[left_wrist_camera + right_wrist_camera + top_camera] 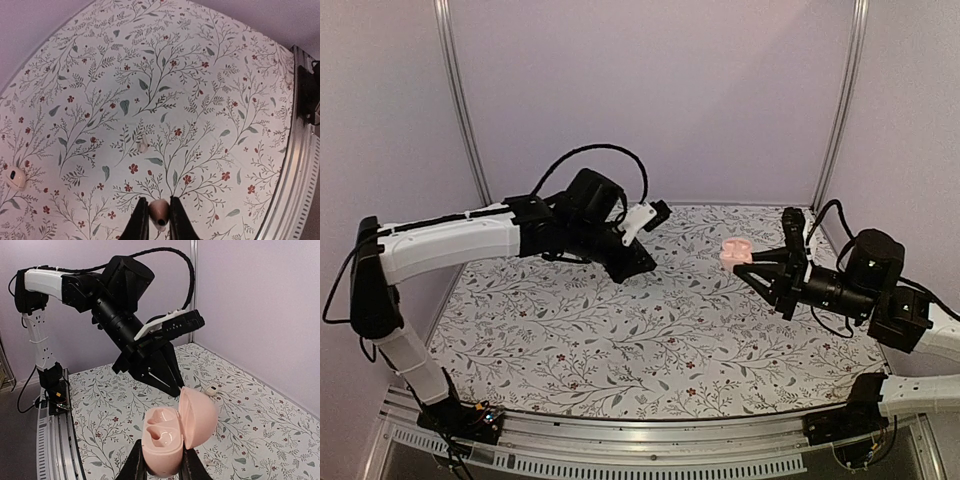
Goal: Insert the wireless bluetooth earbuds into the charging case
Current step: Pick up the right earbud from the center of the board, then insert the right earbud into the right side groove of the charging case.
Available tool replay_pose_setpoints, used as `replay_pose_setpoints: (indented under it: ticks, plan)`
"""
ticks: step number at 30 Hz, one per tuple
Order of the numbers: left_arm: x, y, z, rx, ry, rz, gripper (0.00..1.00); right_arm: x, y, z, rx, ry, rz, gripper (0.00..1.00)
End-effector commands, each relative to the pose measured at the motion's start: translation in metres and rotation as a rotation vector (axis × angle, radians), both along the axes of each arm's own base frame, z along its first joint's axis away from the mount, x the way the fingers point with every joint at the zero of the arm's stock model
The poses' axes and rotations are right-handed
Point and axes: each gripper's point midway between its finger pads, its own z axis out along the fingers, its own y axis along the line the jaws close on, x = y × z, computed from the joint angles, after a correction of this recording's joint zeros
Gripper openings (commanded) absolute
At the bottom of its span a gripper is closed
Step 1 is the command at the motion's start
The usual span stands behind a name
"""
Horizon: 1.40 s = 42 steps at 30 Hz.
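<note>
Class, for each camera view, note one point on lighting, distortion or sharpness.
Top external: soft, even light, no hard shadows on the table. Left wrist: wide-angle bending curves the rail; the earbud between the left fingers looks slightly soft. Right wrist: the charging case is sharp, with a faint sheen.

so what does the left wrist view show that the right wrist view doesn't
Only the left wrist view: the earbud pinched in the left end effector.
Only the right wrist view: the open charging case clamped in the right end effector, both wells looking empty, plus the left arm seen from outside.
Both: the floral cloth, and in each a loose earbud lying on it, possibly the same one.
</note>
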Motion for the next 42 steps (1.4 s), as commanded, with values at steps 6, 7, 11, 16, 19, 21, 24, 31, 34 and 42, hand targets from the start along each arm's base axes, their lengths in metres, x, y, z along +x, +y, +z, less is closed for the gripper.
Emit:
replay_pose_setpoints:
  ticks: [6, 7, 11, 16, 19, 21, 24, 31, 34, 42]
  plan:
    - [-0.038, 0.015, 0.166, -0.51, -0.356, -0.07, 0.11, -0.004, 0.018, 0.037, 0.13, -0.194, 0.083, 0.0]
    - [-0.043, 0.016, 0.175, -0.546, -0.38, -0.08, 0.11, -0.003, 0.022, 0.037, 0.131, -0.196, 0.096, 0.0]
    - [-0.075, 0.025, 0.216, -0.689, -0.466, -0.152, 0.12, -0.004, 0.038, 0.034, 0.14, -0.213, 0.153, 0.0]
    - [-0.108, 0.024, 0.234, -0.775, -0.558, -0.228, 0.12, -0.002, 0.055, 0.037, 0.155, -0.236, 0.212, 0.0]
    - [-0.123, 0.017, 0.235, -0.785, -0.594, -0.271, 0.12, -0.004, 0.065, 0.041, 0.164, -0.255, 0.253, 0.0]
    - [-0.131, 0.011, 0.234, -0.783, -0.605, -0.299, 0.12, -0.007, 0.07, 0.041, 0.166, -0.266, 0.286, 0.0]
    - [-0.14, 0.0, 0.228, -0.758, -0.623, -0.342, 0.12, -0.013, 0.073, 0.042, 0.169, -0.292, 0.329, 0.0]
    - [-0.156, -0.028, 0.207, -0.68, -0.668, -0.411, 0.1, -0.024, 0.077, 0.047, 0.177, -0.325, 0.398, 0.0]
    - [-0.16, -0.036, 0.203, -0.664, -0.684, -0.428, 0.1, -0.025, 0.079, 0.049, 0.186, -0.316, 0.417, 0.0]
    - [-0.163, -0.05, 0.2, -0.644, -0.71, -0.437, 0.09, -0.03, 0.081, 0.049, 0.2, -0.303, 0.449, 0.0]
